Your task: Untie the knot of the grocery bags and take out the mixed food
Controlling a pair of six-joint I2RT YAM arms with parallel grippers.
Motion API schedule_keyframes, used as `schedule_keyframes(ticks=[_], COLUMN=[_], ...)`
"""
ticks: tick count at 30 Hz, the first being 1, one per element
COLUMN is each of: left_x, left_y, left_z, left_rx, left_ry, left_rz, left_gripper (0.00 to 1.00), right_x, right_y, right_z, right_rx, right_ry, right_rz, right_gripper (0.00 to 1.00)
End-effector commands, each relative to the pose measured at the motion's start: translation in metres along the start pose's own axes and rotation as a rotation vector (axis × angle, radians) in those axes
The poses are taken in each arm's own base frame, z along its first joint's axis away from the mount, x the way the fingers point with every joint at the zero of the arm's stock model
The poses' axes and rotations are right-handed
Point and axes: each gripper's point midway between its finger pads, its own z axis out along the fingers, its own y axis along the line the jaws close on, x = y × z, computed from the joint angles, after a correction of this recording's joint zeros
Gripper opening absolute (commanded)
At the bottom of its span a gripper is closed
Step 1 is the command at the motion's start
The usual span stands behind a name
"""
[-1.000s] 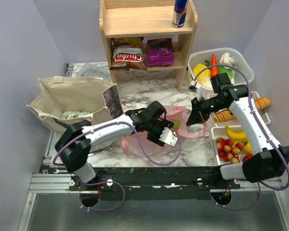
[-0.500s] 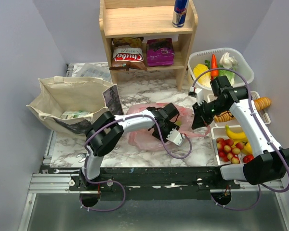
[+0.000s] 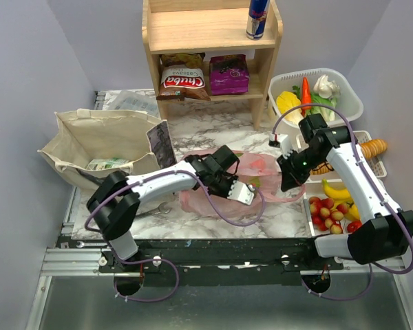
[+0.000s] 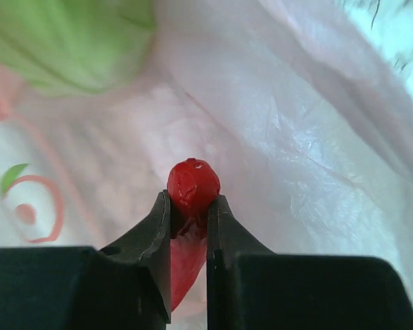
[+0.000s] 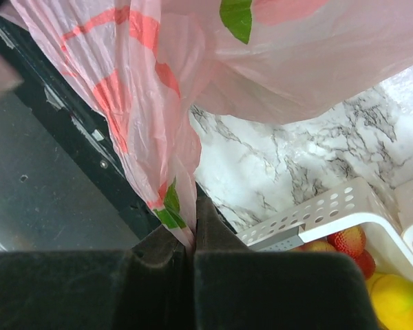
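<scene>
I have the pink bag (image 3: pixel 217 196) lying at the middle of the marble table (image 3: pixel 213 127), with the canvas tote (image 3: pixel 96 137) at its 9 o'clock, mouth open. My left gripper (image 4: pixel 189 210) is inside the bag's thin plastic, its fingers clamped on a long red piece (image 4: pixel 193 184). A blurred green fruit (image 4: pixel 76 48) sits at 11 o'clock from that piece, and I cannot tell whether the two touch. My right gripper (image 5: pixel 191 237) is at the bag's 3 o'clock edge, fingers pressed together on a fold of the pink plastic, which is pulled up taut from them. A white tray (image 5: pixel 330 213) with fruit lies at 4 o'clock from that pinch. The knot I cannot pick out in any view. A white basket (image 3: pixel 351 103) of food stands at 1 o'clock from the bag, well apart from it.
</scene>
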Motion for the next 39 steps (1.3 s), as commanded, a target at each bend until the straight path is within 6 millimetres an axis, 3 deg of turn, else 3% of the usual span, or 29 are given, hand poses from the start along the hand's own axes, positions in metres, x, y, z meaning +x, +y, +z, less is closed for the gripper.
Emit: schedule_keyframes(ticks=[1, 4, 7, 11, 14, 18, 21, 24, 30, 35, 39], left_x=[-0.073, -0.109, -0.137, -0.165, -0.182, -0.19, -0.197, -0.199, -0.203, -0.223, -0.228], left_y=[0.013, 0.015, 0.019, 0.028, 0.05, 0.089, 0.112, 0.136, 0.163, 0.165, 0.166], left_z=[-0.055, -0.085, -0.108, -0.138, -0.173, -0.218, -0.25, -0.274, -0.31, -0.325, -0.326], left_rx=[-0.058, -0.055, -0.02, 0.014, 0.057, 0.096, 0.036, -0.055, -0.171, -0.079, -0.075], left_ry=[-0.302, -0.443, -0.545, -0.674, -0.82, -0.999, -1.09, -1.108, -1.217, -1.315, -1.333], left_rz=[-0.062, -0.096, -0.152, -0.254, -0.458, -0.79, -0.876, -0.995, -1.073, -1.047, -1.034], left_gripper=[0.0, 0.0, 0.0, 0.0, 0.0, 0.0, 0.0, 0.0, 0.0, 0.0, 0.0], right_x=[-0.018, -0.04, -0.067, -0.111, -0.139, -0.163, -0.181, -0.19, -0.187, -0.204, -0.215], right_y=[0.003, 0.002, 0.002, 0.006, 0.021, 0.029, 0.034, 0.045, 0.081, 0.08, 0.084], right_z=[-0.004, -0.009, -0.02, -0.052, -0.085, -0.123, -0.155, -0.172, -0.166, -0.168, -0.167], right_rx=[-0.018, -0.024, -0.015, 0.02, 0.035, 0.118, 0.181, 0.165, -0.053, -0.106, -0.131], right_ry=[-0.056, -0.125, -0.22, -0.396, -0.552, -0.722, -0.855, -0.919, -0.937, -1.005, -1.015], right_rz=[0.012, 0.013, -0.003, -0.009, -0.088, -0.123, -0.138, -0.143, -0.149, -0.128, -0.163], right_gripper=[0.01, 0.06, 0.34, 0.71, 0.84, 0.85, 0.85, 0.83, 0.84, 0.84, 0.83])
